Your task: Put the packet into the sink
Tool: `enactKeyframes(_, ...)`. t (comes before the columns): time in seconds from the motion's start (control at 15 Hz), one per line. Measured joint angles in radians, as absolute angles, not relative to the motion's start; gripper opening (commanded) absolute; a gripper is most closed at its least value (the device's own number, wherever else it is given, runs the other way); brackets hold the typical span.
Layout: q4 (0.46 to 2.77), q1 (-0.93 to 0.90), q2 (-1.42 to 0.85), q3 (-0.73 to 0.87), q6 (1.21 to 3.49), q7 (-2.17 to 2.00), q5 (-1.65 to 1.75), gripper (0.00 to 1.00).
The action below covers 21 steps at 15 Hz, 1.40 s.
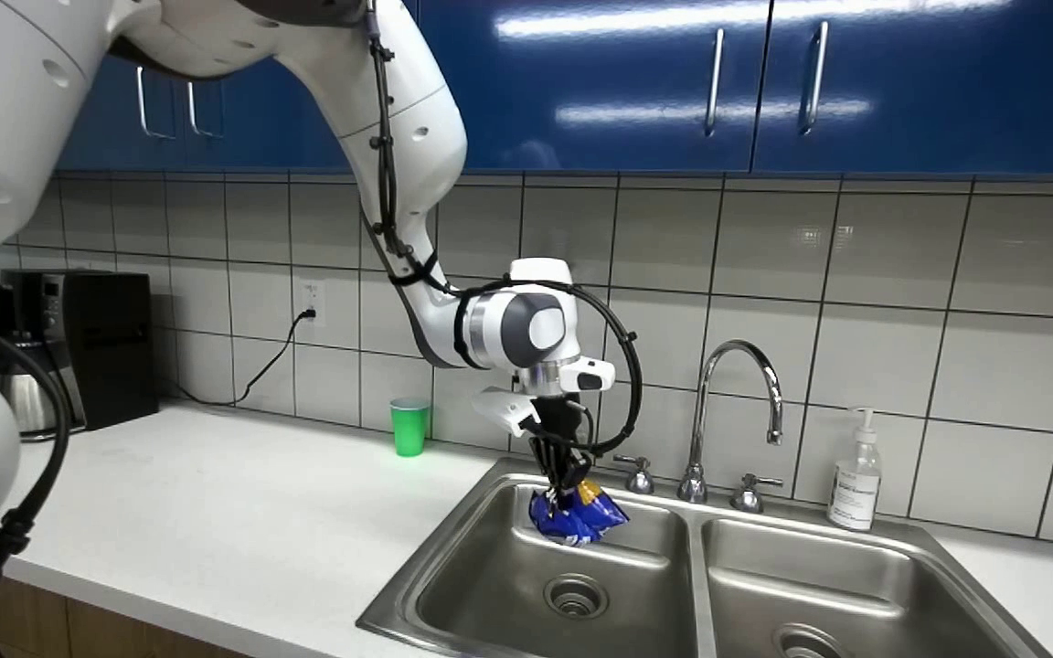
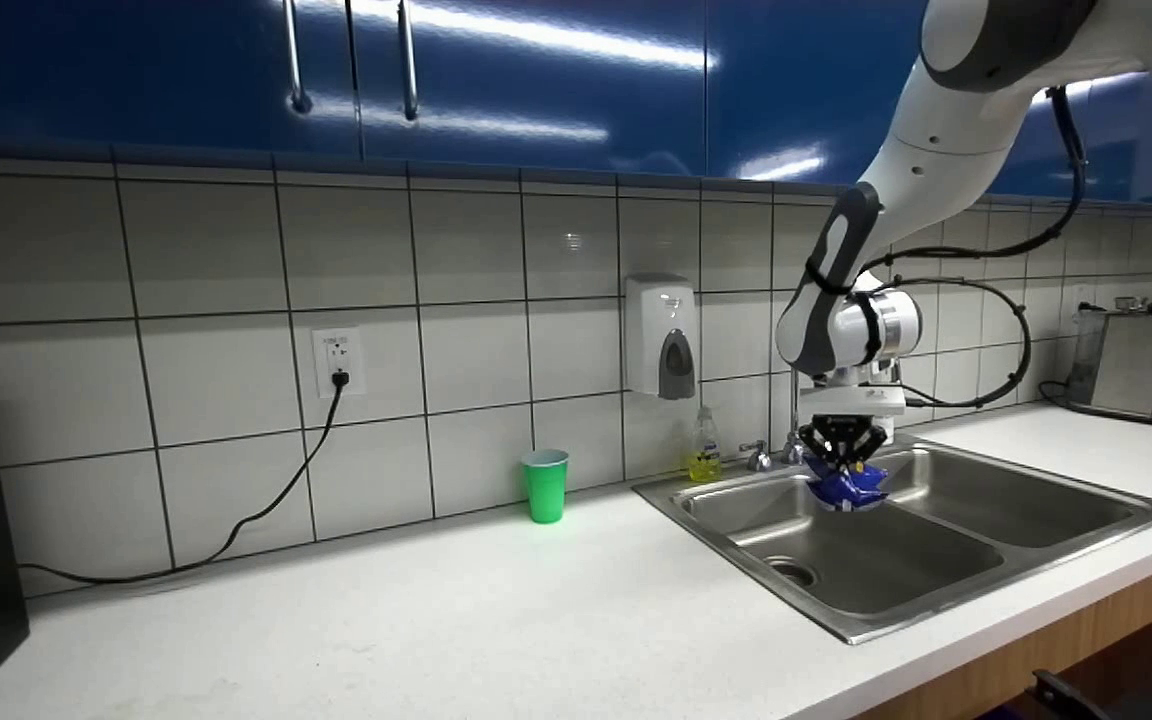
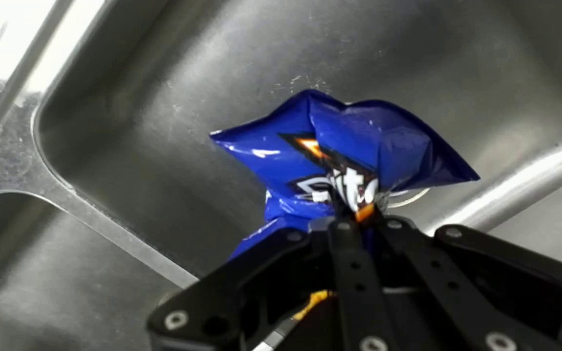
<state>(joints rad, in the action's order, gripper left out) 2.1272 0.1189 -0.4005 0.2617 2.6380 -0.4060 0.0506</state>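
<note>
The blue packet (image 3: 354,131) is in the grasp of the hand (image 3: 359,210), which is pinching the foil about its middle; in the wrist view, crumpled corners stick out toward ten and three o'clock. It hangs over one basin of the sink (image 1: 438,548), and I cannot tell whether any of it sits below the rim.

Take the packet as the centre of the dial in an exterior view: the drain (image 1: 576,597) lies at six o'clock, the divider (image 1: 701,585) at four with the second basin (image 1: 801,553) past it, and the chrome faucet (image 1: 700,420) at two. Farther out, the soap bottle (image 1: 856,489) is at three o'clock, and the green cup (image 1: 409,429) at ten, upright on the white worktop (image 1: 216,512).

The step in hand, as I judge it, is the placing: the packet is over the right spot but not yet let go. The next move calls for easing straight down toward six o'clock, away from the divider, then spreading the hand enough that the foil slips free instead of clinging. After that it should rise toward twelve o'clock, minding the faucet.
</note>
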Motion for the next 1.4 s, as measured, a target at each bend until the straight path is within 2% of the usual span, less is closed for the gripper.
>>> enactKeyframes(0.8,2.023,0.187,-0.674,0.263,2.64,-0.372,-0.058,0.01)
enactKeyframes(1.33,1.968,0.211,-0.779,0.263,2.641,-0.346,-0.085,0.01)
enactKeyframes(1.4,1.962,0.211,-0.786,0.263,2.641,-0.346,-0.086,0.31)
